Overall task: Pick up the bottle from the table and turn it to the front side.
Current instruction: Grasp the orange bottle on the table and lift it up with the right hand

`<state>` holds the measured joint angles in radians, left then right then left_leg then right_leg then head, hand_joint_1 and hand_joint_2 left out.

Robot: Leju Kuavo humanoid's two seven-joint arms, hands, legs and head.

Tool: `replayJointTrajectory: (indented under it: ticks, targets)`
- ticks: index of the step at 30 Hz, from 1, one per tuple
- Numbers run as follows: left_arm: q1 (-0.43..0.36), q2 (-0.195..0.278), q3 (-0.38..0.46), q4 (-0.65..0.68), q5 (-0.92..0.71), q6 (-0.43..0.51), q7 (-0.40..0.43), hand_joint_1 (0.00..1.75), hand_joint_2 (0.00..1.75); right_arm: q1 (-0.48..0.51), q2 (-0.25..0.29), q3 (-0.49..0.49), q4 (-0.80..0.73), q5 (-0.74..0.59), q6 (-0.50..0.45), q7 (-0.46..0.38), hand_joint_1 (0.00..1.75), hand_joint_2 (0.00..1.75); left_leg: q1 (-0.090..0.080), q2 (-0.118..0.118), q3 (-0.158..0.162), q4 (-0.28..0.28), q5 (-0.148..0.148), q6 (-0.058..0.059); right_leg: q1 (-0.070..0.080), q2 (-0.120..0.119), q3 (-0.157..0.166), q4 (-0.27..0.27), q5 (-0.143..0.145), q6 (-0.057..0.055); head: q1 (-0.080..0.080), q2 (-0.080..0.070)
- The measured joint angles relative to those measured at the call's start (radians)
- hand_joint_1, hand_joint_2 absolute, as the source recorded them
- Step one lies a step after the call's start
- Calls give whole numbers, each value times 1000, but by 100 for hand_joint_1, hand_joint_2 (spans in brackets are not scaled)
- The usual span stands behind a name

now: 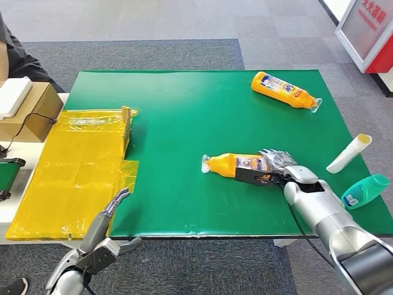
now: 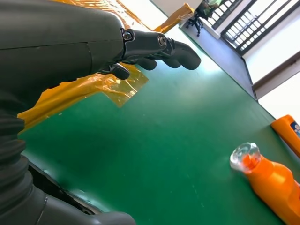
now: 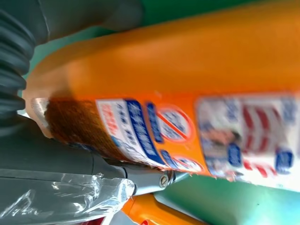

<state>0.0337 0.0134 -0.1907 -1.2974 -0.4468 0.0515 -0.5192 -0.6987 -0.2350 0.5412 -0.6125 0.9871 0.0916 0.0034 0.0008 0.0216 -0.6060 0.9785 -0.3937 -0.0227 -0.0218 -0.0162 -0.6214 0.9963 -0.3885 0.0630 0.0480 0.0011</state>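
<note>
Fingers (image 1: 276, 159) of the right hand (image 1: 271, 169), wrapped in crinkled clear film, close around the base end of the orange bottle (image 1: 231, 165), which lies on its side near the middle of the green table (image 1: 185, 123) with its clear cap pointing toward the robot's left. From the right wrist view the bottle (image 3: 176, 70) sits pressed against the palm, its printed label blurred, a grey thumb (image 3: 88, 14) over one side and a dark finger (image 3: 148, 180) under the other, so the hand grasps it; whether the bottle has left the mat I cannot tell. The left hand (image 1: 108, 236) hovers at the near edge of the table beside the yellow sheet (image 1: 69, 178), fingers (image 2: 166, 49) stretched out and apart, holding nothing. A 2nd orange bottle (image 1: 285, 91) lies on its side at the far right part of the table. Near the right edge lie a white tube (image 1: 348, 153) and a teal bottle (image 1: 366, 190), just beside one another. A cardboard box (image 1: 34, 110) with a white object on top stands beyond the yellow sheet, and a person's dark sleeve (image 1: 18, 58) shows at the far left corner.
</note>
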Motion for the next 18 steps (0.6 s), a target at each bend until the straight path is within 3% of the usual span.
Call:
replayJointTrajectory:
  ticks: [8, 13, 18]
  targets:
    - [12, 5, 2, -1, 47, -22, -4, 0, 175, 30, 0, -14, -66, -37, -27, -15, 175, 175, 0, 0, 0, 0, 0, 0, 0, 0, 0, 0, 0, 0, 0, 0]
    - [39, 1, 26, -23, 166, -108, -28, 0, 175, 94, -3, -51, -219, -86, -60, -24, 175, 175, 0, 0, 0, 0, 0, 0, 0, 0, -1, 0, -1, 0, 0, 0]
    - [78, -29, 90, -81, 369, -289, -48, 0, 175, 254, 13, -139, -489, -274, -110, -93, 175, 175, 0, 0, -1, 0, -1, 0, 0, -1, -1, 0, -2, 0, 0, 0]
